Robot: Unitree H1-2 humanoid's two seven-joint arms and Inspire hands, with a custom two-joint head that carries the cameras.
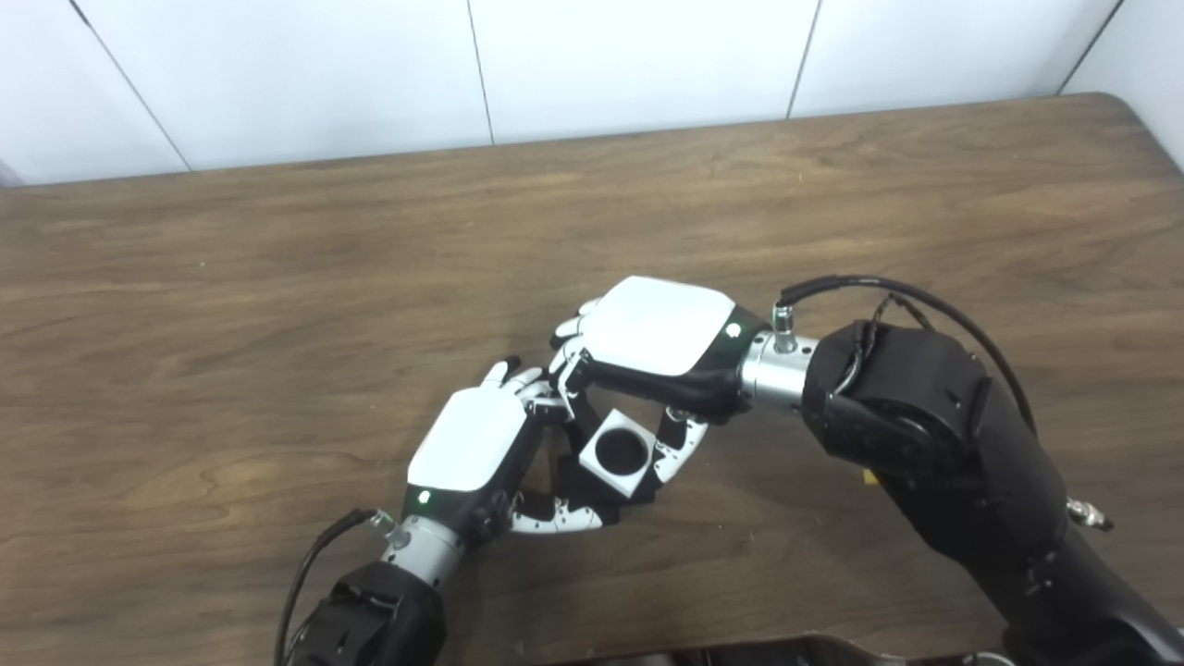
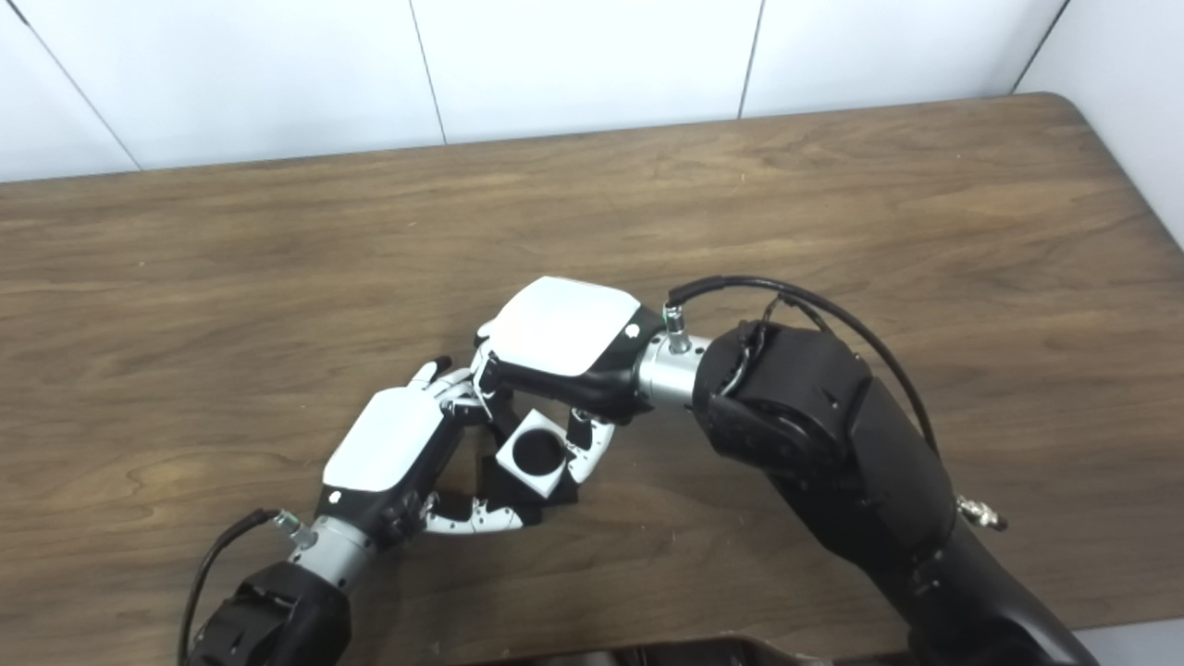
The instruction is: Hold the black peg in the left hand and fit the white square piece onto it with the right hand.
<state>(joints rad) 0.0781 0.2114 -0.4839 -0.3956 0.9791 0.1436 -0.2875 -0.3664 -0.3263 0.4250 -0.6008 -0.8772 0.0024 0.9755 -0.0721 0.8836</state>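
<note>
White plastic marks the square piece [image 1: 618,453], which is held by the right hand [image 1: 659,338] with its fingers [image 1: 682,446] closed on the far and right edges, so that the round dark hole is kept facing up and clear of the grip. Beneath and just left of it, a black block, judged to be the black peg [image 1: 583,481], is pinned on the wooden table [image 1: 277,277] near the front edge by the left hand [image 1: 469,442]. Its fingers are curled around the block, seemingly so the block cannot shift during seating; whether the piece is fully seated cannot be told.
</note>
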